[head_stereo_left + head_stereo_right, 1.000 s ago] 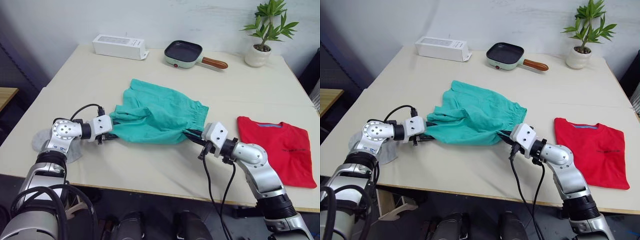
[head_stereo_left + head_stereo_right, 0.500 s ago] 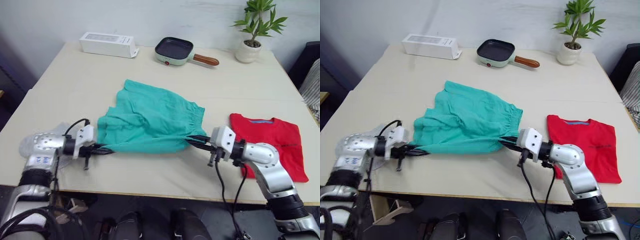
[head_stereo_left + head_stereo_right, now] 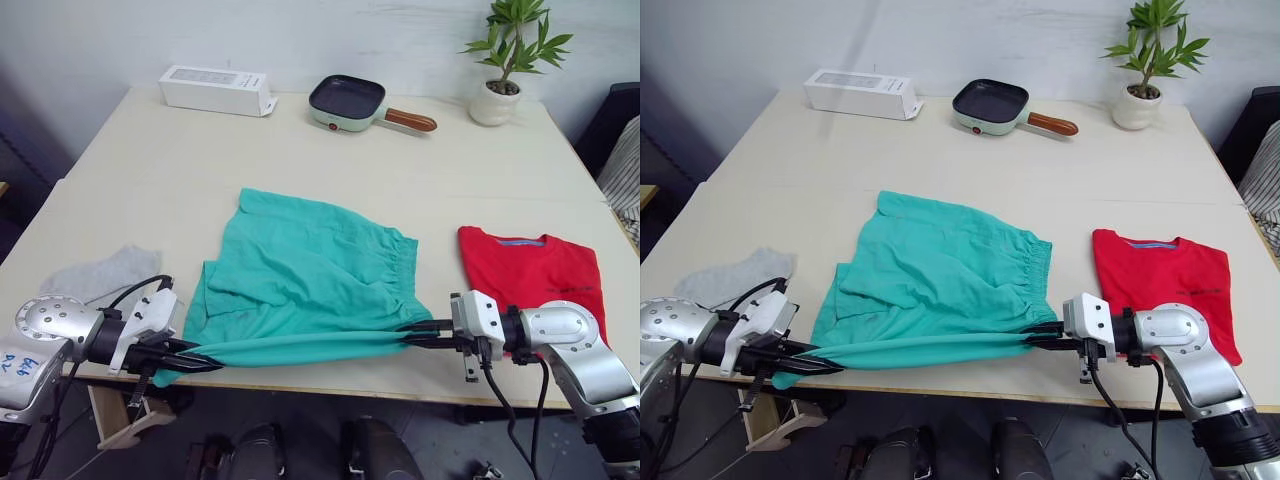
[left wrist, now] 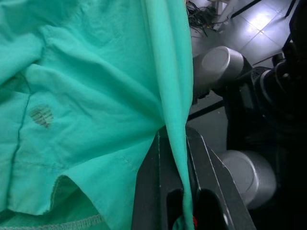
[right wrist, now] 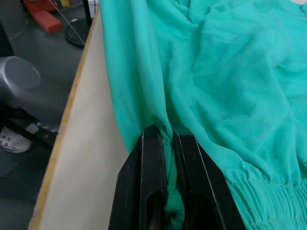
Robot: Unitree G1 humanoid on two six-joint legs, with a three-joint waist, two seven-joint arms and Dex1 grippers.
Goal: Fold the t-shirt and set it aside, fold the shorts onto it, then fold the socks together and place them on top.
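A: Along the lower edge of the left eye frame, what were the arms doing?

B: The left gripper (image 3: 178,358) and right gripper (image 3: 420,334) were each clenched on the near hem of the teal-green soft fabric shorts (image 3: 310,280), stretching it taut just off the edge of the beige table (image 3: 150,170). The folded bright red cotton t-shirt (image 3: 535,280) lay at right, the light grey ankle socks (image 3: 100,275) at left.

A: And the wrist views?

B: Left wrist: fingers (image 4: 148,191) pinching a thin fold. Right wrist: fingers (image 5: 151,187) nipping bunched cloth.

A: Risks?

B: Such a narrow pinch could slip under tension, dropping the hem.

A: Any containers?

B: A mint-green frying pan (image 3: 348,100) at the top, empty, and a white pot (image 3: 495,102) holding a green plant.
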